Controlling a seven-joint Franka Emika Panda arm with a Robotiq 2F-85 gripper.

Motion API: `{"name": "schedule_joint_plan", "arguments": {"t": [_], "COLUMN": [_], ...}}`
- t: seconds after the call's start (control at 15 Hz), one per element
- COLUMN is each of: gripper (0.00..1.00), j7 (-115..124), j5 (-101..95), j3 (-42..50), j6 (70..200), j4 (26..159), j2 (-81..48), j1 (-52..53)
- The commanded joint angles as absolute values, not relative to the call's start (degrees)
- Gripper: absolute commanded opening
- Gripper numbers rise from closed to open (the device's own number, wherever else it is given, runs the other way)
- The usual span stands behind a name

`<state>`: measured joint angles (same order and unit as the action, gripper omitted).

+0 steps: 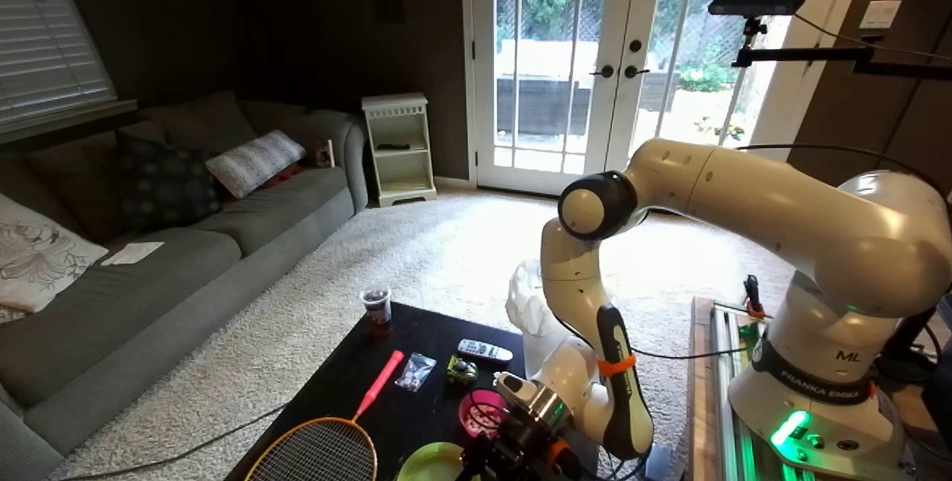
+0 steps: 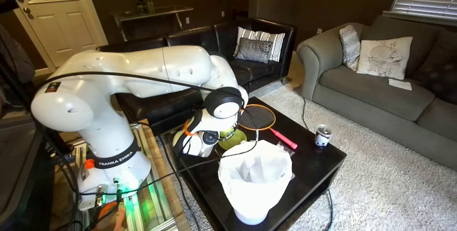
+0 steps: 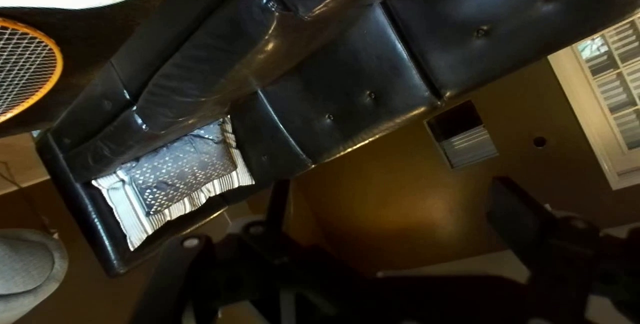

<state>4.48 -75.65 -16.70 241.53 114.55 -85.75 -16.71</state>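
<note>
Gripper (image 3: pixel 390 194) jaws well apart, nothing between; green bowl (image 1: pixel 430 460) and pink bowl (image 1: pixel 465 408) near them, so a low sideways swing might tip either.

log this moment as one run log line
gripper: open, empty | nearby: green dish, pink bowl | on black table: racket, remote, cup

The black bench (image 1: pixel 401 429) has a whitish remote (image 1: pixel 485 350) near its corner, a pink bowl (image 1: pixel 465 415), a green bowl (image 1: pixel 431 464) and a criss-cross racket (image 1: pixel 321 450), orange and pink.
</note>
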Motion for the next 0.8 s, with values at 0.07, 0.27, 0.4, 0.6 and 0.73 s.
{"name": "schedule_joint_plan", "arguments": {"t": [0.07, 0.27, 0.4, 0.6, 0.73], "gripper": [1.0, 1.0, 1.0, 1.0, 1.0], "j7": [0.07, -7.01, -10.45, -13.98, -14.89], "j5": [-70.69, -61.78, -54.2, -41.6, -33.09], "j3": [-12.67, -12.17, -12.39, -11.75, -11.5], "j6": [242.23, 240.89, 240.66, 239.08, 237.85], "j4": [113.05, 112.89, 112.5, 114.02, 114.84], "j2": [-85.66, -85.41, -85.18, -82.67, -81.1], "j1": [-9.23, -4.73, -1.09, 5.47, 9.77]}}
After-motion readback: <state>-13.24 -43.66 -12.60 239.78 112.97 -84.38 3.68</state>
